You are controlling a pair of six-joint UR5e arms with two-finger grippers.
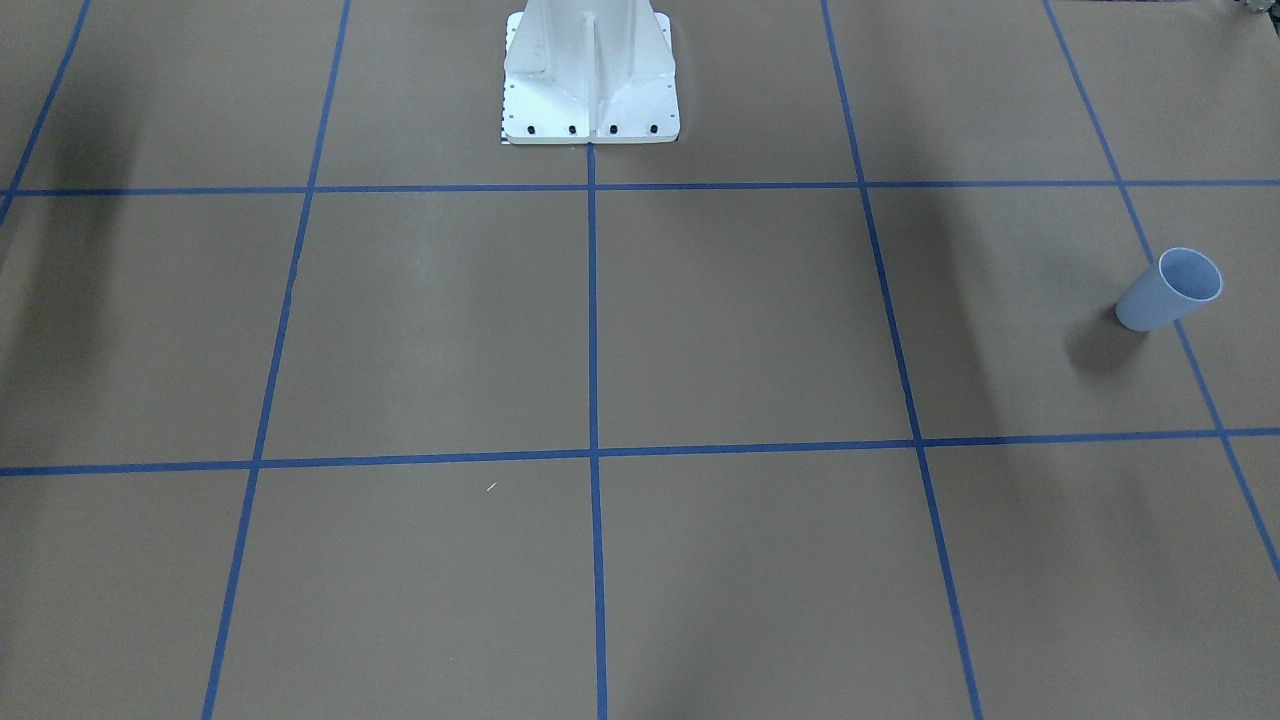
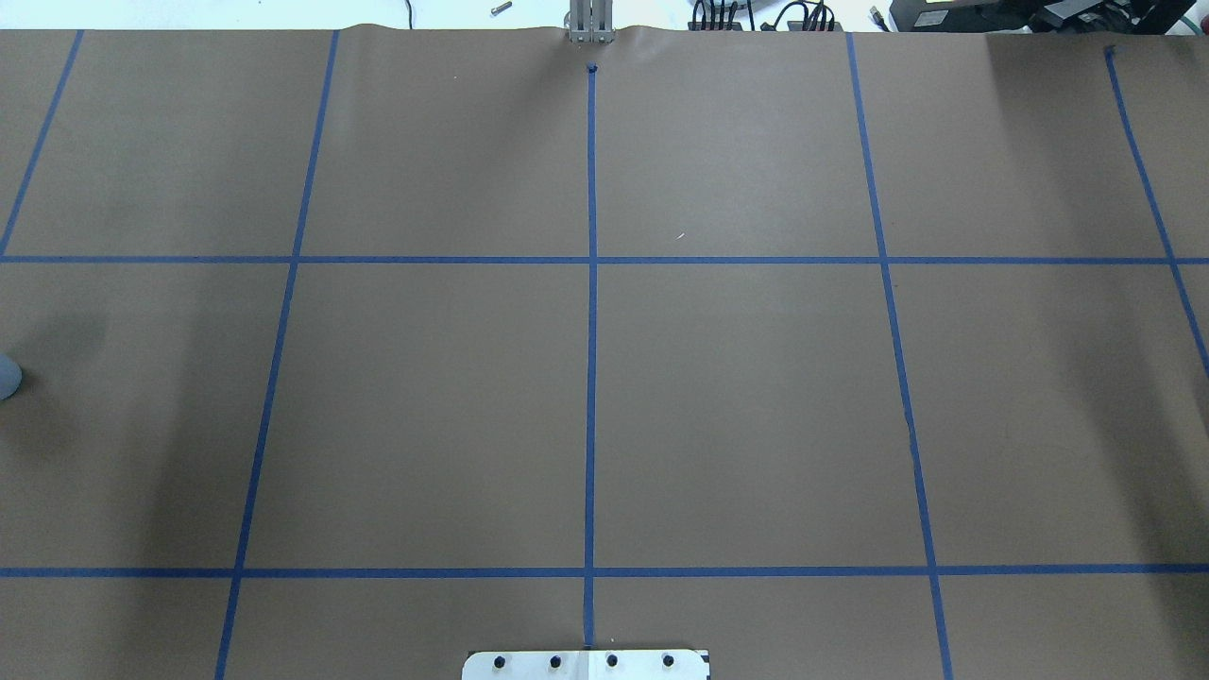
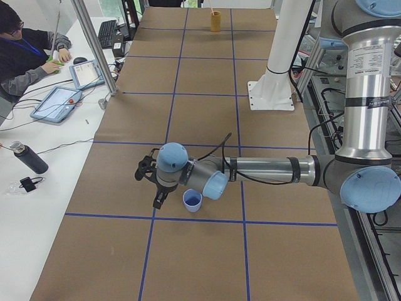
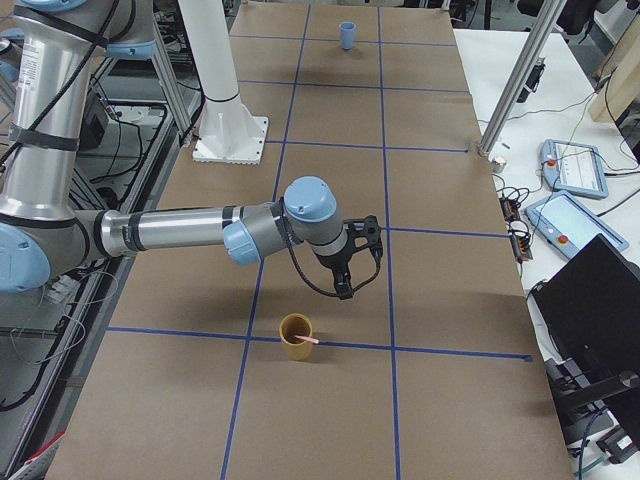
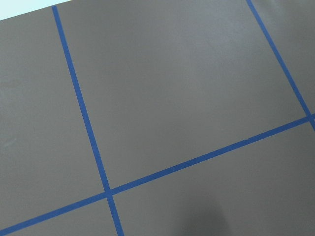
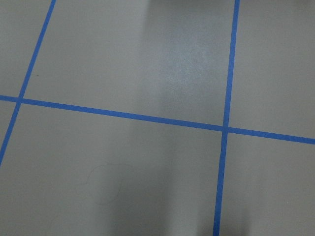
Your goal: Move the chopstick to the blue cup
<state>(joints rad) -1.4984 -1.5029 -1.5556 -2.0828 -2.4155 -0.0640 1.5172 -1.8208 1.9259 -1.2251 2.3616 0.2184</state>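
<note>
The blue cup [image 1: 1168, 290] stands upright on the brown paper at the table's end on my left; it also shows in the exterior left view [image 3: 192, 200], far off in the exterior right view [image 4: 347, 35], and as a sliver in the overhead view [image 2: 8, 376]. The pale pink chopstick [image 4: 308, 340] leans inside a mustard-yellow cup [image 4: 294, 338] at the opposite end. My left gripper [image 3: 150, 185] hovers just beside the blue cup. My right gripper [image 4: 352, 268] hovers a little beyond the yellow cup. Both show only in side views, and both are open.
The table is covered with brown paper marked by a blue tape grid [image 2: 591, 260]. The white robot base [image 1: 590, 80] stands at mid-table. Both wrist views show only paper and tape. An operator [image 3: 25, 50] sits at a side desk with tablets.
</note>
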